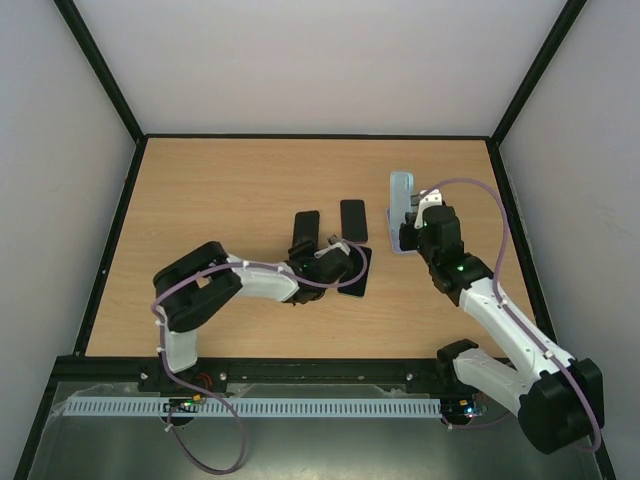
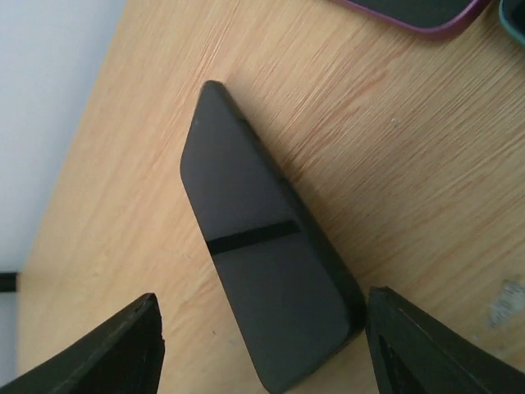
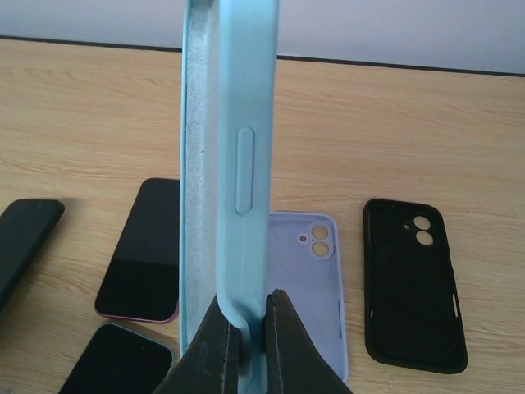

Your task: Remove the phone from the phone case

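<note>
A black phone (image 2: 262, 271) lies flat on the wooden table, bare and between my left gripper's (image 2: 262, 328) open fingers, which do not touch it. From above, this phone (image 1: 303, 232) sits at the left gripper's fingertips. The light blue phone case (image 3: 230, 123) stands upright with its fuzzy inside empty. My right gripper (image 3: 246, 300) is shut on its lower edge. In the top view the case (image 1: 400, 190) rises above the right gripper (image 1: 408, 232) at the right of the table.
An empty lavender case (image 3: 308, 287) and an empty black case (image 3: 414, 283) lie flat beyond the right gripper. A phone in a purple case (image 3: 143, 250) and a teal-edged phone (image 3: 115, 361) lie to its left. The black frame's walls border the table (image 1: 220, 200).
</note>
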Robot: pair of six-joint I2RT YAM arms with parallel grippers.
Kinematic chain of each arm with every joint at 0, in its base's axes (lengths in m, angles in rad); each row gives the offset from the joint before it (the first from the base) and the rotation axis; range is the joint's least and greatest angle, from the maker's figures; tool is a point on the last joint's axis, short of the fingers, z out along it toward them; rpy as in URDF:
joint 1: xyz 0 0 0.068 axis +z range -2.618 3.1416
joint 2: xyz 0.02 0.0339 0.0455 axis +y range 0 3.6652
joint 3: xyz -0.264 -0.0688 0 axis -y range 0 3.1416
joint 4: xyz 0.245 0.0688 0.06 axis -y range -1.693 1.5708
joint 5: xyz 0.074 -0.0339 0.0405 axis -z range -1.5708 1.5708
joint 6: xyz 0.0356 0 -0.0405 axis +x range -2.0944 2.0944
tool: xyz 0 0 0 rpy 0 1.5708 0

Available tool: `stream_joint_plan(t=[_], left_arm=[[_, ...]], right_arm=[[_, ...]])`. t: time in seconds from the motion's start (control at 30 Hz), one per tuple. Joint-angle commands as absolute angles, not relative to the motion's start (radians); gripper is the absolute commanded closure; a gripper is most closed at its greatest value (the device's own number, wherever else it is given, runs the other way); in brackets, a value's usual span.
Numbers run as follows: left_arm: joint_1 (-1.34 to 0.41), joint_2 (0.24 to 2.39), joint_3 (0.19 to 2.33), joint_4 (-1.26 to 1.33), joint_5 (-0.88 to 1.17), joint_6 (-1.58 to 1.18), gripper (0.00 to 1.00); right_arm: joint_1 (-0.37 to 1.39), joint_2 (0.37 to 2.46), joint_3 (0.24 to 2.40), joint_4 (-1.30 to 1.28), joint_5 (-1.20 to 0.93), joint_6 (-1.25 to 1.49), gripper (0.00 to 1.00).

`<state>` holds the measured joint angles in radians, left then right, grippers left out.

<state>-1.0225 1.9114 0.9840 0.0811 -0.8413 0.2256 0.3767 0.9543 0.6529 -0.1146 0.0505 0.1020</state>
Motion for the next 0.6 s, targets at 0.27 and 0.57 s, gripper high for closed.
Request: stream_joint_plan(t=[0.27, 0.57], left_arm=[[-1.085, 1.495, 1.018, -0.280, -0.598, -0.225, 0.23], [-0.975, 1.198, 1.104, -0.398, -0.311, -0.162, 0.07]], right_arm=[[0.281, 1.032, 0.900, -0.406, 0.035, -0.112, 0.98], [-0.075, 1.171, 0.956, -0.653, -0.212, -0.320, 0.98]])
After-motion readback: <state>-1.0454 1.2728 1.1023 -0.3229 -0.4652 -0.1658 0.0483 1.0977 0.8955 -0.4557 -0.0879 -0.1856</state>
